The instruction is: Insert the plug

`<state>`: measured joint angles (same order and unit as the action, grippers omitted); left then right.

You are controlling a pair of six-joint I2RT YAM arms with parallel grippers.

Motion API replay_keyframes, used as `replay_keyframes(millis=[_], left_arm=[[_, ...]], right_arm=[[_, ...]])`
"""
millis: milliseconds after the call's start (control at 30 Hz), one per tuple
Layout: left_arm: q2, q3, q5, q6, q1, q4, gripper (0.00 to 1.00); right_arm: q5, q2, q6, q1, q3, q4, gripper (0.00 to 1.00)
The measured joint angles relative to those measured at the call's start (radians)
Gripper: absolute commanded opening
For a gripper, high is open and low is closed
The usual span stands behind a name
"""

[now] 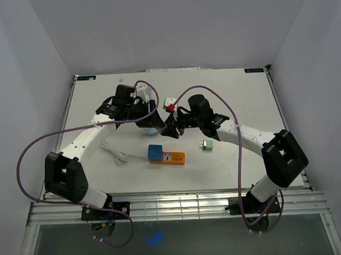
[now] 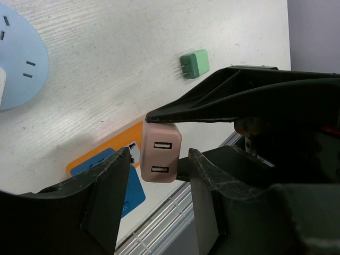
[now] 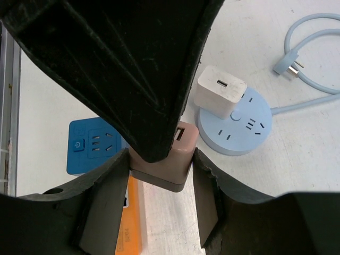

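Right gripper [image 3: 160, 162] — plug [image 3: 168, 166] between jaws

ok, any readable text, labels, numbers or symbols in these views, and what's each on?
No readable words or numbers.
Power symbol only, on the blue socket.
Markings on the orange strip: too small to read.
Print on the left corner label and right corner label: too small to read.

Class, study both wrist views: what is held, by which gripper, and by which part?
The right gripper clamps the pink USB charger by two opposite side faces. The left gripper flanks it; whether it presses cannot be told.
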<state>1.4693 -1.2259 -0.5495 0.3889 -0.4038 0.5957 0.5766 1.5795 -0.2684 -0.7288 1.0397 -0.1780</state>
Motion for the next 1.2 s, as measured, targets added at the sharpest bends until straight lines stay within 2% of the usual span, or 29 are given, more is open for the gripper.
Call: replay_keyframes(millis=[533,867,1200], left_arm=[[0.035,-0.007,-0.016,-0.016,-0.007,0.034,0.57],[0.048,-0.034,-0.02,-0.024,-0.01,0.035,0.48],[0.048,-0.037,-0.018,-0.04,-0.011,0.059,0.52]], right_arm=[[-0.002,0.0,-0.003,-0.006,0.0,0.005,0.08],[-0.006,0.003,-0.013,-0.014,0.0,0.019,0.08],[-0.018,0.013,-0.015,-0.019,0.01,0.027,0.08]])
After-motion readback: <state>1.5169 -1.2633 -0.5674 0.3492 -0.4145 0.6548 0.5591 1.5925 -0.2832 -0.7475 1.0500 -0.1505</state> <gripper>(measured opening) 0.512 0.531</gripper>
